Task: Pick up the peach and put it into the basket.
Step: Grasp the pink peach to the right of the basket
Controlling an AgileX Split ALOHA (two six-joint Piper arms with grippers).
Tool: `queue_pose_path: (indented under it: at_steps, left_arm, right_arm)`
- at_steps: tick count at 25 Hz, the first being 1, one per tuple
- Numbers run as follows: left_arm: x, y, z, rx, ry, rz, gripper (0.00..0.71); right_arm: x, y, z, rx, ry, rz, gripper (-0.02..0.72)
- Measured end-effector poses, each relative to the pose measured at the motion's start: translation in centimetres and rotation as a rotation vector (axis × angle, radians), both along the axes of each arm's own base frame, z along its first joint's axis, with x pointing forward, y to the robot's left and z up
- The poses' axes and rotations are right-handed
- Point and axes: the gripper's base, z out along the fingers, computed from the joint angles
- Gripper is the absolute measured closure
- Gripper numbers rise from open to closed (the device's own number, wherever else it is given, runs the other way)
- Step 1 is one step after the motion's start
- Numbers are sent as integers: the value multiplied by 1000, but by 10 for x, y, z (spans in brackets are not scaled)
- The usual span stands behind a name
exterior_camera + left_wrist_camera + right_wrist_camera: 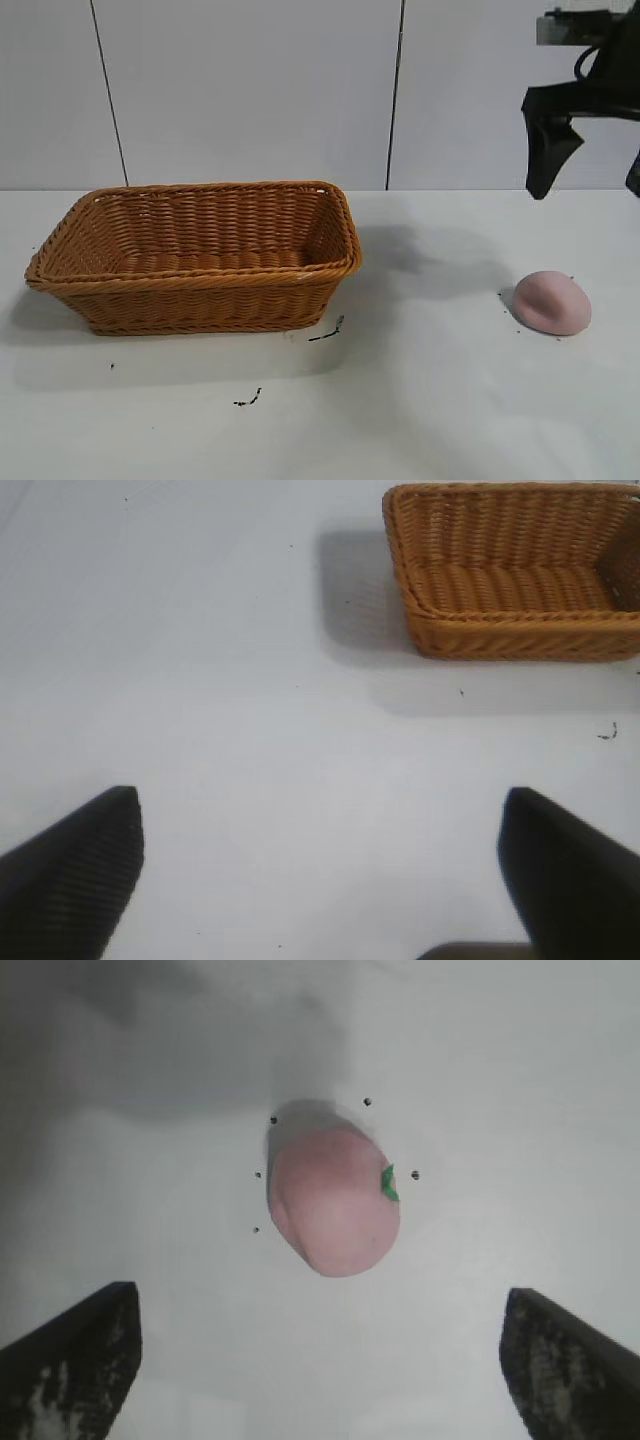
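The pale-pink peach (552,302) lies on the white table at the right, with small dark specks around it. In the right wrist view the peach (335,1205) shows a small green leaf. My right gripper (588,190) hangs open and empty, high above and a little behind the peach; in its wrist view (320,1360) the jaws stand wide apart and short of the peach. The orange-brown wicker basket (200,300) stands at the left and looks empty. My left gripper (320,870) is open and empty over bare table, far from the basket (520,630); it is out of the exterior view.
Small black scraps (326,333) lie on the table just in front of the basket's right corner, with another scrap (248,400) nearer the front. A white panelled wall (250,90) stands behind the table. White table (430,400) stretches between basket and peach.
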Motion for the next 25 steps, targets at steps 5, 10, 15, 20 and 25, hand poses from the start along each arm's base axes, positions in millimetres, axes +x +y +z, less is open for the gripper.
queue_pose_path:
  at_steps: [5, 10, 15, 20, 25]
  left_arm:
    - [0, 0, 0, 0, 0, 0, 17]
    - [0, 0, 0, 0, 0, 0, 17]
    - [0, 0, 0, 0, 0, 0, 17]
    - [0, 0, 0, 0, 0, 0, 17]
    - [0, 0, 0, 0, 0, 0, 17]
  right_arm:
    - [6, 0, -30, -2, 31, -1, 28]
    - [8, 1, -50, 3, 68, -25, 28]
    - [8, 0, -54, -2, 74, -24, 64]
    - [7, 0, -53, -3, 89, -27, 558]
    - [7, -1, -42, -20, 85, -16, 710]
